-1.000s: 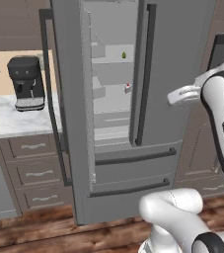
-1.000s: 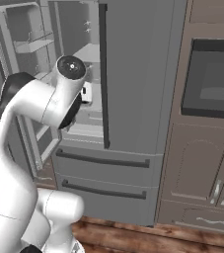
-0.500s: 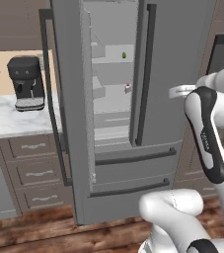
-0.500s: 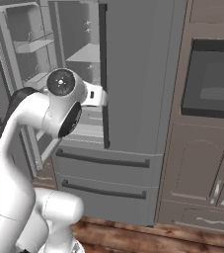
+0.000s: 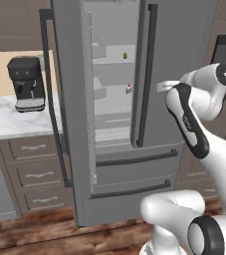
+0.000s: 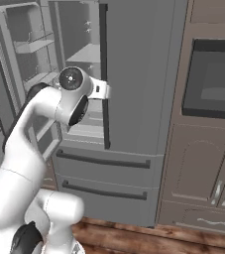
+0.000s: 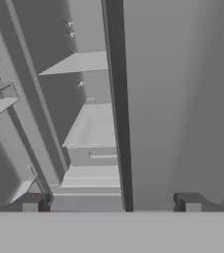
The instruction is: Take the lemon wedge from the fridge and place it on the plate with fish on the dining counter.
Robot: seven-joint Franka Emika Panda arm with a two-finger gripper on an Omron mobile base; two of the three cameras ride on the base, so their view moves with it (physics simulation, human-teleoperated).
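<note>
The grey fridge [image 5: 181,45] stands with its left door [image 5: 72,114] swung open and its right door shut. Deep inside, on an upper shelf, sits the tiny yellow-green lemon wedge [image 5: 125,56]. My gripper [image 5: 160,87] hovers in front of the shut right door, right of its dark bar handle [image 5: 147,74], below and well short of the wedge. In the hand view the gripper [image 7: 111,203] is open and empty, with that handle [image 7: 118,99] running up between the fingertips [image 7: 32,202] and pale shelves [image 7: 91,126] to its left. The plate with fish and the dining counter are out of view.
A small red-and-white item [image 5: 129,88] sits on a lower fridge shelf. A black coffee machine [image 5: 27,83] stands on the marble worktop [image 5: 5,122] left of the fridge, above drawers [image 5: 35,174]. A built-in oven [image 6: 215,79] in brown cabinets is to the right.
The arm has swung and turned its wrist, carrying the hand left across the right door towards the handle and the open side. The gripper has stayed open.
</note>
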